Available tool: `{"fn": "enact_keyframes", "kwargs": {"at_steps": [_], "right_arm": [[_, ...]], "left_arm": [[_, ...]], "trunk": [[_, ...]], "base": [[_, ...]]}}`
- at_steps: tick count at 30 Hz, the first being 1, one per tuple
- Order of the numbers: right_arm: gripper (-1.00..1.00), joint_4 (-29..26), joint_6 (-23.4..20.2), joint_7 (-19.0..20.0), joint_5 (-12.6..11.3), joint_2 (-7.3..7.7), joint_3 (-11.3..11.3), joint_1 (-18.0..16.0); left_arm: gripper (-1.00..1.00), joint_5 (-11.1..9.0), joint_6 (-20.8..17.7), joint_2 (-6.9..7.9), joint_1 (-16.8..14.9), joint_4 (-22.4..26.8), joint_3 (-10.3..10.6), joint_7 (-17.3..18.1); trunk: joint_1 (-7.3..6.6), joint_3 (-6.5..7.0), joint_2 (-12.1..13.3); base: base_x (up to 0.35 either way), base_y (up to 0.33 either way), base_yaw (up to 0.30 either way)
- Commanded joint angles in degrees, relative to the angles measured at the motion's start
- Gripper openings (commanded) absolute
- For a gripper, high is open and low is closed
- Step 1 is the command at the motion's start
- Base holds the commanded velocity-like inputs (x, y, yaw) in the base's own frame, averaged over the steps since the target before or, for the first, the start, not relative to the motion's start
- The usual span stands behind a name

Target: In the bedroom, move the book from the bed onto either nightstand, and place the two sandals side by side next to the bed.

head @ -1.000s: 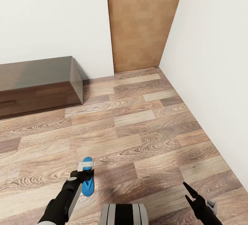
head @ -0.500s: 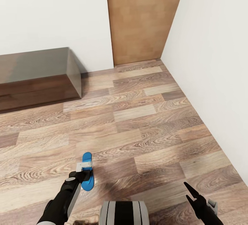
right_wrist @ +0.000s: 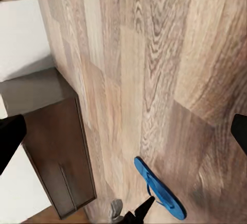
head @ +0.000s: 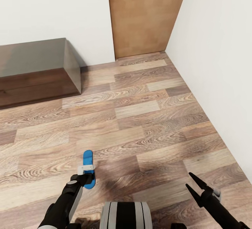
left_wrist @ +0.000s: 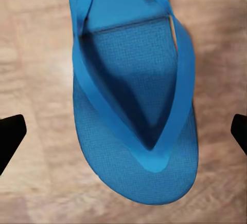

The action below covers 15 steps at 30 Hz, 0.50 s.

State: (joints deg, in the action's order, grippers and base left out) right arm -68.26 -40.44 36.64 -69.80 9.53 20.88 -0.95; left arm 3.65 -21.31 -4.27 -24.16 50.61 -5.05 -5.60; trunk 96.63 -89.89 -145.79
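Head view is showing a blue sandal lying flat on the wood-plank floor, directly under the left tool, whose fingers are spread wide on either side of it. Right tool is hanging open, well apart, near the white wall

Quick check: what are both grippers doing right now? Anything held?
Left gripper: jaws open wide, directly above the blue sandal on the floor, nothing gripped.
Right gripper: jaws open, empty, above bare floor.
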Motion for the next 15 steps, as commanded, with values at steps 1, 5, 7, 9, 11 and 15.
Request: {"fn": "enact_keyframes", "kwargs": {"at_steps": [1,5,7,9,11,15], "right_arm": [[1.0,-1.5,-0.6,0.0,-0.3,-0.02,0.1,0.0],[1.0,-4.2,-0.9,0.0,-0.5,-0.05,0.0,0.0],[1.0,-4.7,-0.9,0.0,-0.6,-0.06,0.0,0.0],[1.0,-4.8,-0.9,0.0,-0.6,-0.05,0.1,0.0],[1.0,-4.8,-0.9,0.0,-0.6,-0.04,0.0,0.0],[1.0,-4.8,-0.9,0.0,-0.6,-0.04,0.1,0.0]], "left_arm": [[1.0,0.4,-0.3,-0.12,0.0,0.1,-0.1,0.0],[1.0,0.4,-0.3,-0.27,0.0,0.1,-0.1,0.0],[1.0,0.4,-0.3,-0.29,0.0,0.1,-0.1,0.1],[1.0,0.4,-0.3,-0.3,0.0,0.1,-0.1,0.1],[1.0,0.4,-0.3,-0.3,0.0,0.1,-0.1,0.1],[1.0,-0.7,-0.3,-0.3,0.0,0.1,0.0,0.0]], "trunk": [[0.02,-0.26,0.0],[0.12,-1.15,-0.1],[0.17,-1.59,-0.1],[0.22,-2.03,-0.1],[0.27,-2.48,-0.2],[0.38,-3.36,-0.2]], "base": [[0.0,0.0,0.0],[0.0,0.0,0.0],[0.0,0.0,0.0],[0.0,0.0,0.0],[0.0,0.0,0.0],[0.0,0.0,0.0]]}}
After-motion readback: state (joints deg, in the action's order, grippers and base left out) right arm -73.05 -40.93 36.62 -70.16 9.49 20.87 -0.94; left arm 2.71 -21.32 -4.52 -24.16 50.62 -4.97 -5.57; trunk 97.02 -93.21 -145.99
